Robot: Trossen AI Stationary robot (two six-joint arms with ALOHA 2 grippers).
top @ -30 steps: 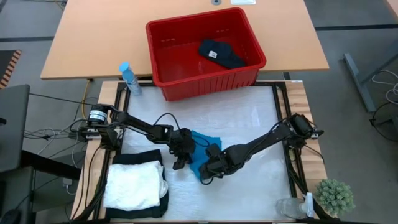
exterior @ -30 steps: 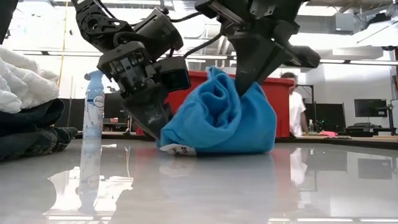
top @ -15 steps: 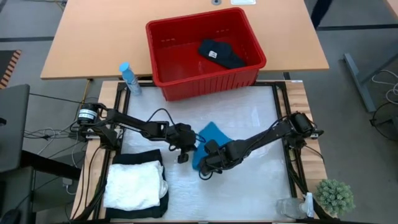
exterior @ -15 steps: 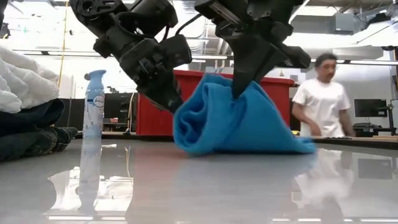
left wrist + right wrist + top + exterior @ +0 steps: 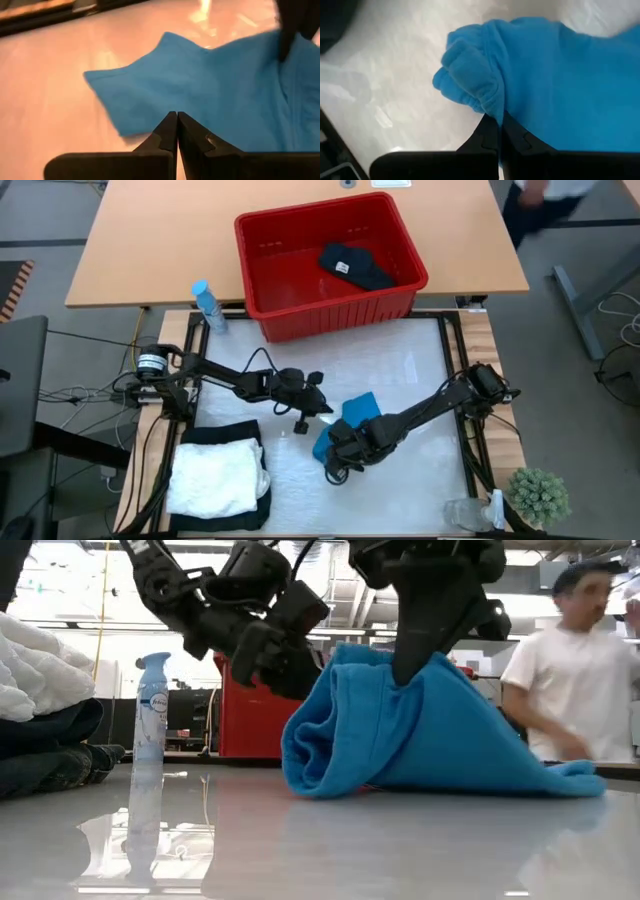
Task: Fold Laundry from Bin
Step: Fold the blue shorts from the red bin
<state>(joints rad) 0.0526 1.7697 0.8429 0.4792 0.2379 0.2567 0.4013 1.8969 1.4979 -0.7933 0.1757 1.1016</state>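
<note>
**Ana:** Pale and glossy, the table (image 5: 400,370) carries everything, so start at its near edge. What's finished?

**Ben:** At the near left corner sits a folded stack (image 5: 220,477): a white crinkled piece on top of a black one, edges squared. I'd count those two as done.

**Ana:** And the piece in hand?

**Ben:** The small blue garment (image 5: 350,423) lies around the middle of the table, a little toward the near edge. The right pincer (image 5: 338,456) has its fingers pressed together on a bunched edge of the cloth; the low view shows that edge lifted into a peak while the rest trails flat. The left pincer (image 5: 322,412) is also pressed together, just beside the blue cloth on its left side, and seems to hold nothing.

**Ana:** So mid-fold?

**Ben:** That's my judgement: still being spread or turned, not yet a neat fold.

**Ana:** What's left?

**Ben:** One dark garment (image 5: 356,267) still lies in the red bin (image 5: 265,270), which stands at the far edge, overlapping the wooden desk (image 5: 150,240) behind.

**Ana:** Room to move?

**Ben:** Open surface to the right of the blue cloth and between it and the bin. A spray bottle (image 5: 208,306) stands at the far left corner, and a small plant (image 5: 538,496) and a clear bottle (image 5: 470,512) crowd the near right corner.
</note>
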